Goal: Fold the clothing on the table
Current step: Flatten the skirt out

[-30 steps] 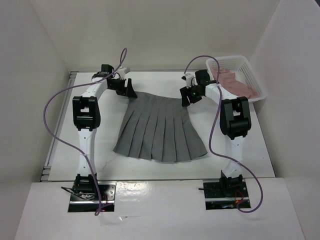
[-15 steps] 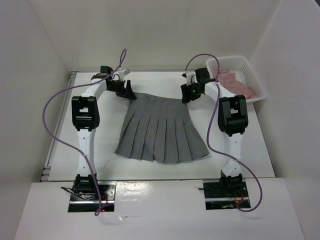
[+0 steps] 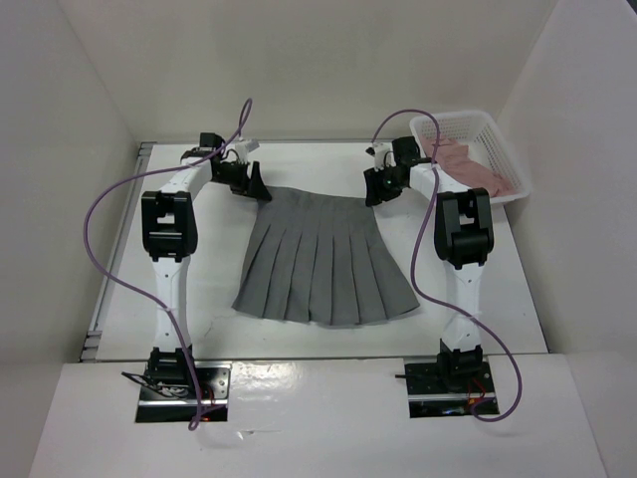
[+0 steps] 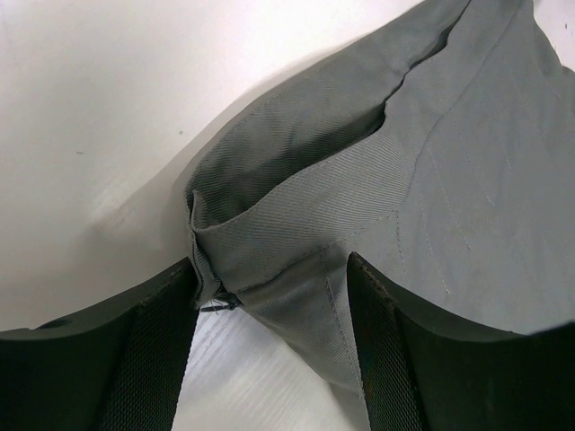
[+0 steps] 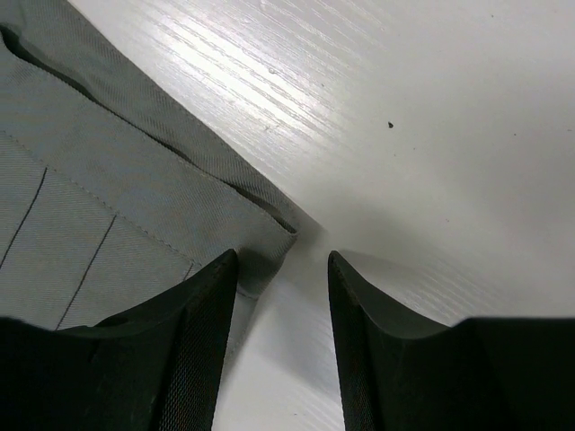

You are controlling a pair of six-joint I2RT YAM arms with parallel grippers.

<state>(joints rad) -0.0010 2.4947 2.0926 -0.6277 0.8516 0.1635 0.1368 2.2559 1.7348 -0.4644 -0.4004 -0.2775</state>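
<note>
White walls are enclosing a white counter (image 3: 199,289), and the clothing (image 3: 323,254), a dark grey pleated skirt, is lying flat across its middle. Its hem is pointing toward the arm bases and its narrower waistband is at the far side. At the far right corner a white mesh basket (image 3: 450,117) is holding a pink garment (image 3: 476,164), apart from the skirt. The 2 sets of jaws are sitting at the 2 ends of the waistband. The left jaws are standing apart, straddling the left waistband corner (image 4: 269,242), which is bunching up slightly between them. The right jaws are also standing apart, mostly over bare counter, with the right waistband corner (image 5: 260,202) lying at 1 side of the gap. Judging by the weave and folds, the fabric is looking light, soft and limp, so it is likely going to sag when lifted and slide on the smooth surface. The doubled, stitched waistband corners are offering the firmest hold.
</note>
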